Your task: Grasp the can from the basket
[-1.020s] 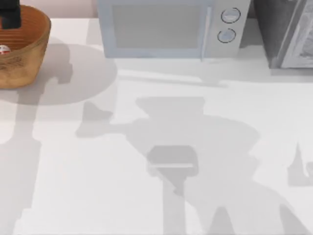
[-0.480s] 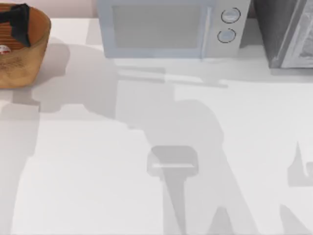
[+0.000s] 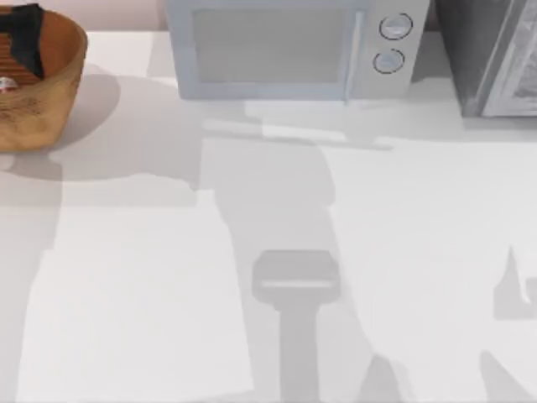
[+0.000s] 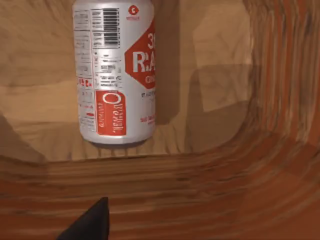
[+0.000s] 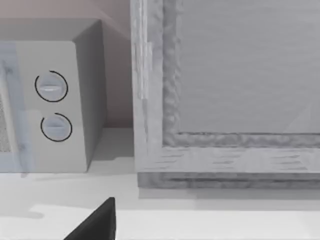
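The basket (image 3: pixel 46 92) stands at the table's far left back corner, partly cut off by the edge of the top view. The can (image 3: pixel 6 83) lies on its side inside it, showing as a small red-and-white patch. My left gripper (image 3: pixel 23 38) hangs over the basket's interior, open and apart from the can. In the left wrist view the can (image 4: pixel 115 75) lies on the basket's floor ahead of one dark fingertip (image 4: pixel 92 222), below the ribbed inner wall (image 4: pixel 225 195). The right wrist view shows one dark fingertip (image 5: pixel 97 222) of my open right gripper above the table.
A pale microwave (image 3: pixel 289 46) stands along the back edge, with a grey cabinet (image 3: pixel 495 54) at the back right. The right wrist view faces the microwave's dials (image 5: pixel 52 105) and the cabinet (image 5: pixel 225 100). Arm shadows cross the white table (image 3: pixel 403 252).
My left gripper has shifted a little over the basket's interior. The arm shadows on the table have moved and narrowed. The can and basket have stayed in place.
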Tool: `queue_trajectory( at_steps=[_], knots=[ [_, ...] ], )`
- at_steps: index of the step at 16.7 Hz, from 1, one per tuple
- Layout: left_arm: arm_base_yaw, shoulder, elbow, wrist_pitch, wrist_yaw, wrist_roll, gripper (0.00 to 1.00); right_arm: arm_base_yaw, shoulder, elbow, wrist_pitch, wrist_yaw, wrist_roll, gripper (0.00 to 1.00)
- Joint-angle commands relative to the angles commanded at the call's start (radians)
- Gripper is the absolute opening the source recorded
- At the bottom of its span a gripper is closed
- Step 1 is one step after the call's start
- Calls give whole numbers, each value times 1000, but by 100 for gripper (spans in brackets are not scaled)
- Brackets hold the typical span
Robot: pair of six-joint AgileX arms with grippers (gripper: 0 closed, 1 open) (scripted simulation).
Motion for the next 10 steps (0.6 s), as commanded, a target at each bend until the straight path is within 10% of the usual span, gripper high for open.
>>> queue_trajectory(
  at_steps=[10],
  knots=[
    [13, 42, 193, -23, 1, 41, 100, 0, 0, 0, 0, 0, 0, 100]
  ],
)
